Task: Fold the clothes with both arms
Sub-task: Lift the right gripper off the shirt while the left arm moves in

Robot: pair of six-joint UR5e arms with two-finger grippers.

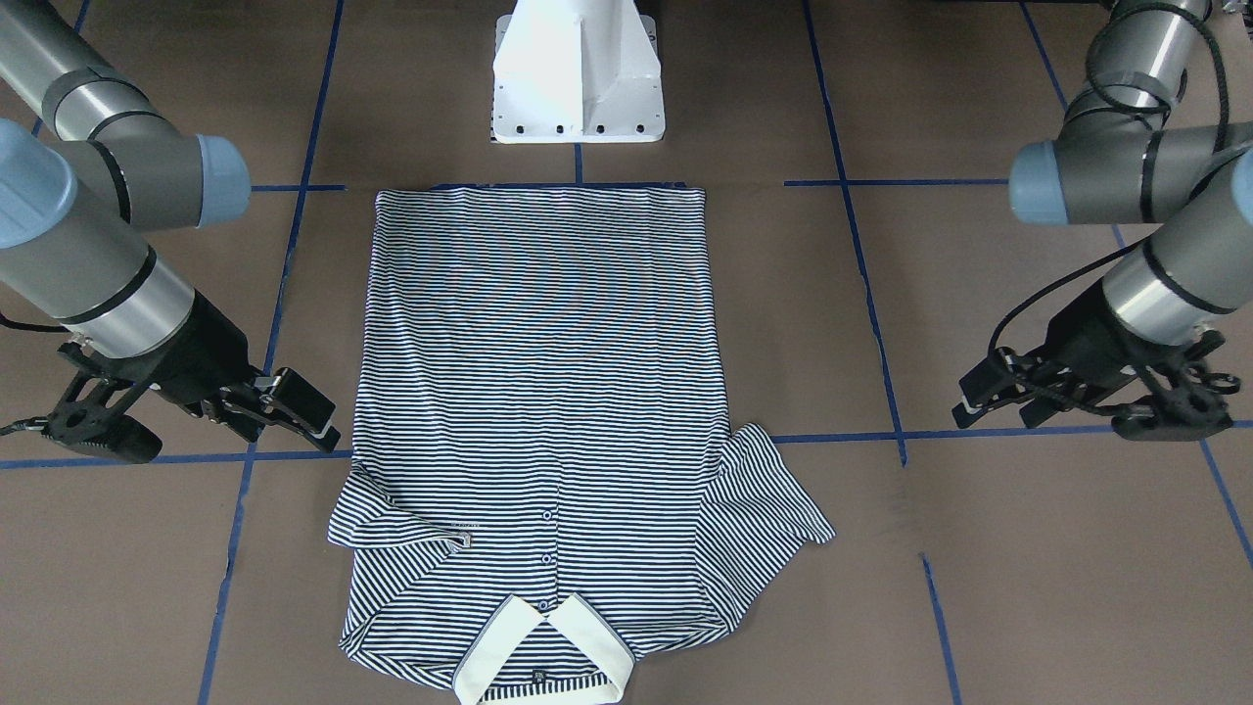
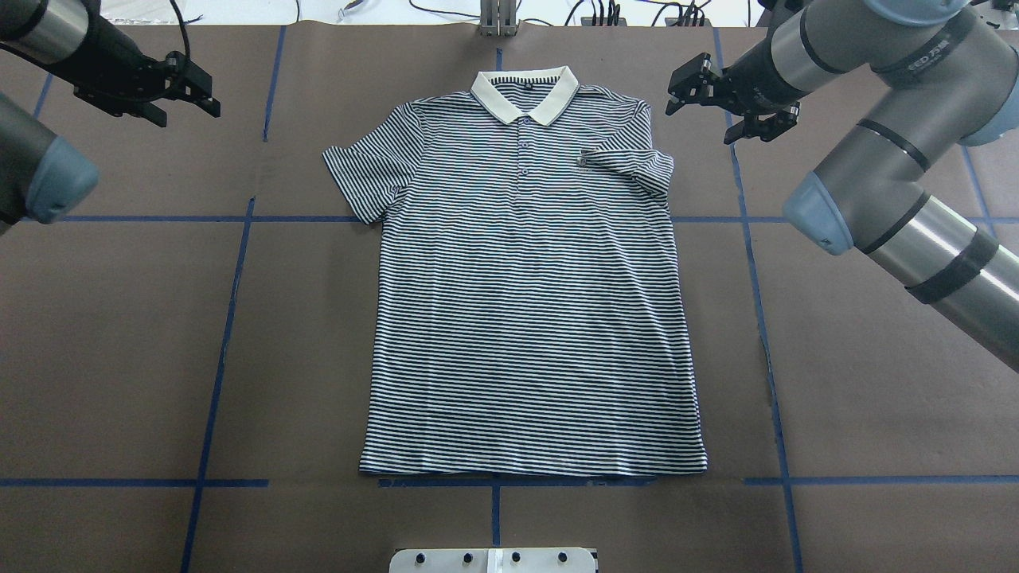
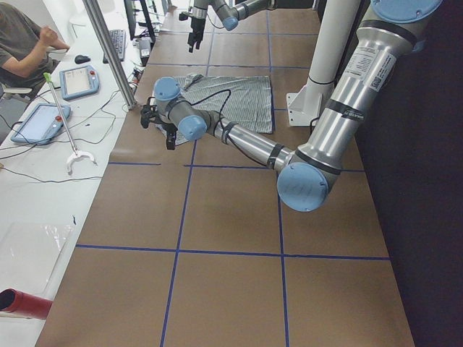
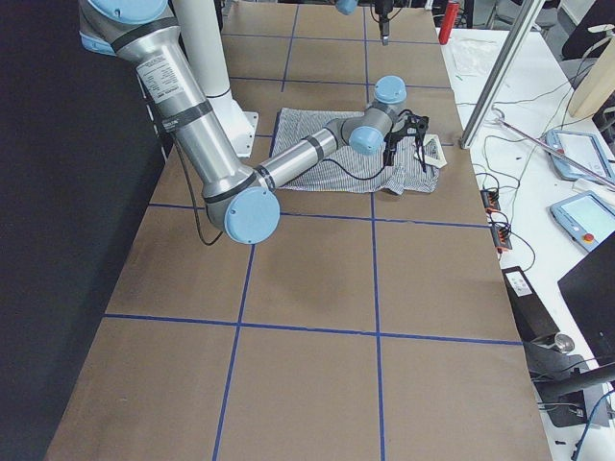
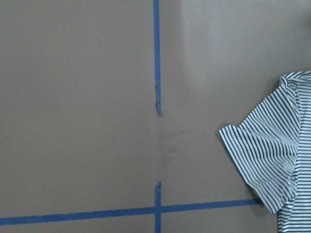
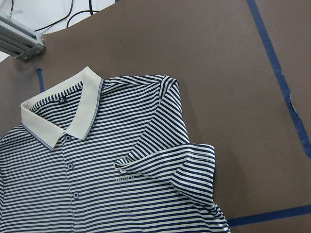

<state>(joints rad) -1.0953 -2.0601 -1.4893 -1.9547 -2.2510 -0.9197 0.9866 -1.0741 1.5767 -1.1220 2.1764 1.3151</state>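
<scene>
The striped polo shirt (image 2: 533, 302) lies flat and face up in the middle of the brown table, cream collar (image 2: 525, 91) at the far side, hem toward the robot base. The sleeve on the robot's right (image 2: 629, 163) is folded in over the chest by the logo, as the right wrist view shows (image 6: 165, 165). The other sleeve (image 2: 362, 175) lies spread out, also in the left wrist view (image 5: 265, 150). My left gripper (image 2: 208, 94) hovers open and empty, well left of that sleeve. My right gripper (image 2: 675, 89) hovers open and empty, just right of the shoulder.
The white pedestal base (image 1: 578, 78) stands by the hem. Blue tape lines (image 2: 231, 318) grid the table. An operator (image 3: 22, 50) sits past the far edge beside tablets (image 3: 83, 79) and cables. A red object (image 3: 22, 303) lies at that edge.
</scene>
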